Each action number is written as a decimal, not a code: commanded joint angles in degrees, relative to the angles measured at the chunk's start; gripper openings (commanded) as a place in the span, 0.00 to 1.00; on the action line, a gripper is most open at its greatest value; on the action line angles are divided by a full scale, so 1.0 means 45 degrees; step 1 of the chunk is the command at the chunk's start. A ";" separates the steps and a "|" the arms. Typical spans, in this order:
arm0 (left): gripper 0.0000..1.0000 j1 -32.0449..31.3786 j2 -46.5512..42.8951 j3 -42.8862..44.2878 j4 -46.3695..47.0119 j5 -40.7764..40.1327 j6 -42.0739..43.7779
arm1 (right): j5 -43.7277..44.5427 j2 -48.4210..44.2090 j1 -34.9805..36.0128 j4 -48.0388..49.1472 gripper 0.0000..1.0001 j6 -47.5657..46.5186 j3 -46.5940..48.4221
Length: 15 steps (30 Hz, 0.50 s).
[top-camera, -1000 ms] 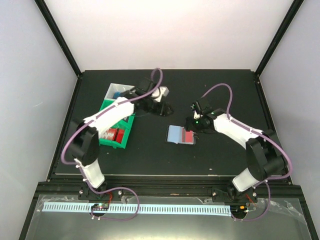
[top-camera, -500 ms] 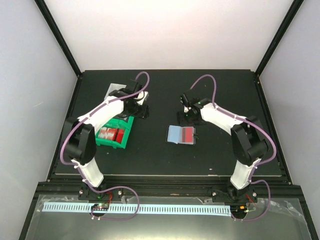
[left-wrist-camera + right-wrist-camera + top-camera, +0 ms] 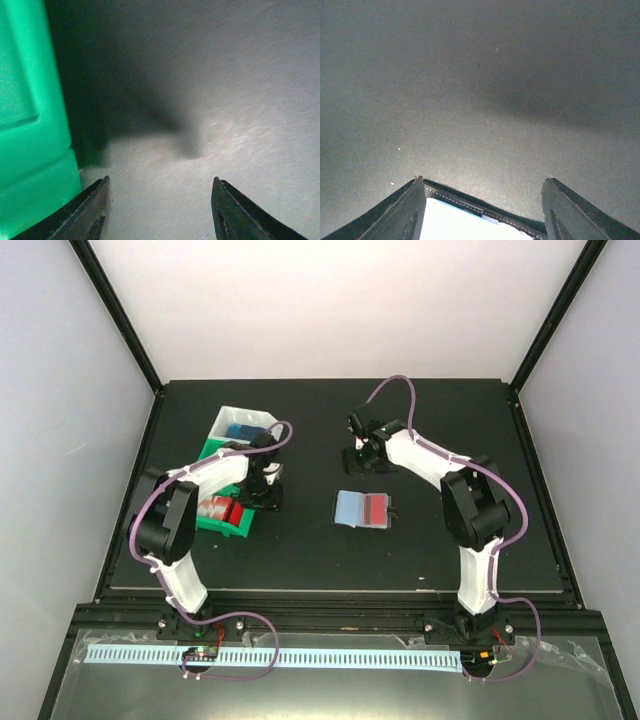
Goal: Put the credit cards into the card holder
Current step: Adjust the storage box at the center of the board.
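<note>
The card holder (image 3: 350,509) lies open on the black table (image 3: 300,552), light blue inside facing up, with a red card (image 3: 376,508) on its right half. The right fingers (image 3: 405,210), spread and empty, hover beyond its far edge. The left fingers (image 3: 92,215), also spread and empty, hang beside the green tray (image 3: 30,125).

Matt black counter (image 3: 300,550), finely grained, with a faint sheen up close. On it, a green tray (image 3: 30,125) of smooth, slightly glossy plastic. Behind the green tray, a white tray (image 3: 222,422) of smooth plastic. Right of the green tray, a card holder (image 3: 348,508) with a smooth pale blue lining and a stitched black edge.
</note>
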 commanded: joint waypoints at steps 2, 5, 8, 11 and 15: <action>0.57 0.0943 -0.1380 -0.1053 -0.0668 -0.1889 -0.1290 | 0.0040 0.0369 0.0066 -0.0215 0.65 -0.0170 0.0544; 0.58 0.1608 -0.2147 -0.1571 -0.0318 -0.1910 -0.1655 | 0.0072 0.0409 0.0066 -0.0201 0.65 -0.0151 0.0533; 0.58 0.1672 -0.2747 -0.1273 0.0463 -0.0678 -0.0702 | 0.0103 0.0373 0.0054 -0.0201 0.65 -0.0122 0.0511; 0.62 0.1647 -0.2793 -0.0327 0.1055 0.0614 0.0167 | 0.0086 0.0335 0.0044 -0.0198 0.65 -0.0156 0.0494; 0.72 0.1651 -0.1817 0.1488 0.0740 -0.0242 0.0739 | 0.0079 0.0231 0.0031 -0.0158 0.65 -0.0131 0.0374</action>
